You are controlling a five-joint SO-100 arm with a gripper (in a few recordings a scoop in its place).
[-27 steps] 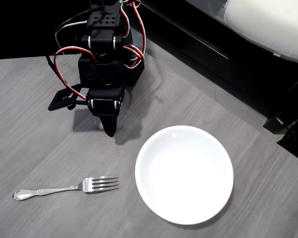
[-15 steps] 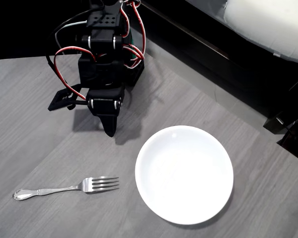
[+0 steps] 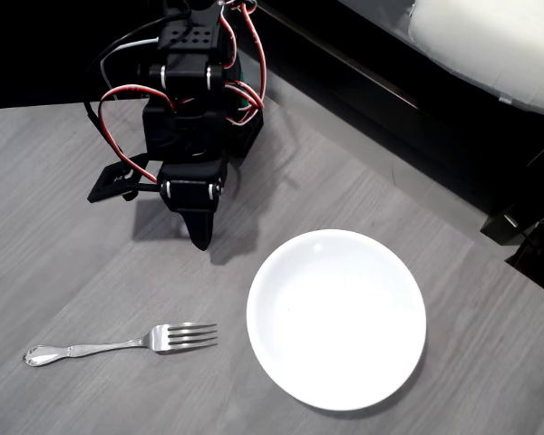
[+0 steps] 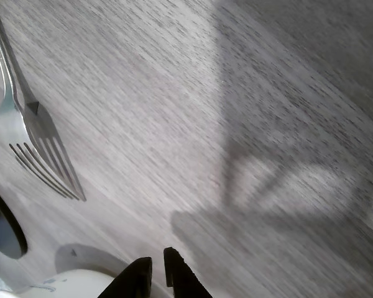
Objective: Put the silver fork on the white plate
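Note:
The silver fork (image 3: 120, 344) lies flat on the grey wood table at the lower left in the overhead view, tines pointing right toward the white plate (image 3: 336, 318). The plate sits bare to the right of the fork. My gripper (image 3: 200, 239) hangs above the table behind both, its fingers shut with nothing between them, well apart from the fork and the plate. In the wrist view the fork (image 4: 23, 127) runs along the upper left, a sliver of the plate rim (image 4: 81, 282) shows at the bottom left, and the gripper's (image 4: 156, 268) two dark fingertips sit close together at the bottom edge.
The arm's black base with red wires (image 3: 195, 100) stands at the table's back. The table's edge (image 3: 408, 195) runs diagonally at the right, with dark floor and a white cushion (image 3: 490, 45) beyond. Open table surface lies between gripper, fork and plate.

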